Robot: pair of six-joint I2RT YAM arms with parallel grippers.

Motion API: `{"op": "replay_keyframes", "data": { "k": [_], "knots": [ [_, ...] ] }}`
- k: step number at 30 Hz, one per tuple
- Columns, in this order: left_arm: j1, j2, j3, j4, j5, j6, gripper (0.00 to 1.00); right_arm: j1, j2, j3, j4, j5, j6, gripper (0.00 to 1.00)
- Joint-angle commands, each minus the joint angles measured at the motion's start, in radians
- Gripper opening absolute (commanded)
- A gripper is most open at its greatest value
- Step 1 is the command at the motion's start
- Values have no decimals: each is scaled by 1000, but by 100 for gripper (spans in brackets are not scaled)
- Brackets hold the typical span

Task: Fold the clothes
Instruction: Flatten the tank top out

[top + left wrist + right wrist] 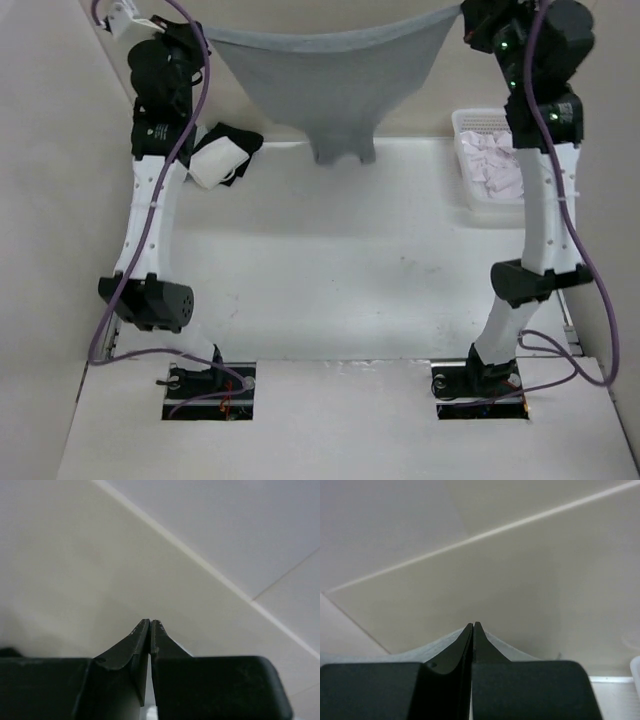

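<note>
- Grey knit top [335, 85] hung in mid-air over far side of table [330, 270], hem spread from arm to arm, strap end drooping at centre.
- Left gripper [151, 624] raised high at left, pinched tight on one hem corner.
- Right gripper [473, 626] clamped on the opposite corner, grey cloth showing either side of the fingers.
- Black and white cloth pieces [225, 155] beside left arm.
- White basket [462, 125] at right, pale garment [495, 165] inside.

The top [335, 85] is plain mid-grey, unpatterned. Left of it lie cloth pieces [222, 155] in black and white; right of it, a white basket [490, 212] holds a pinkish-white garment [495, 165]. Below it the table [330, 280] is white.
</note>
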Motion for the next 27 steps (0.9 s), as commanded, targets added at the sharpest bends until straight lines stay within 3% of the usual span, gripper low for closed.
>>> {"op": "replay_keyframes", "data": {
  "k": [1,6,12,15,21,27],
  "knots": [
    [5,-138,-44,94,3,13,1,2,-131,-87,69,-22,4,0],
    [4,-296,-395,176,-9,-2,1,20,-416,-624,213,3,-12,0],
    [-44,-656,-1028,262,-88,-86,2,167,-907,-1427,403,115,30,0],
    [-50,-869,-1291,202,-92,-118,2,262,-1122,-1718,406,158,77,0],
    [-38,-1327,-1517,-240,-89,-146,2,473,-1477,-2110,189,218,330,0],
    [-128,-1510,-1606,-519,-47,-276,2,658,-1564,-2215,26,227,521,0]
  ]
}}
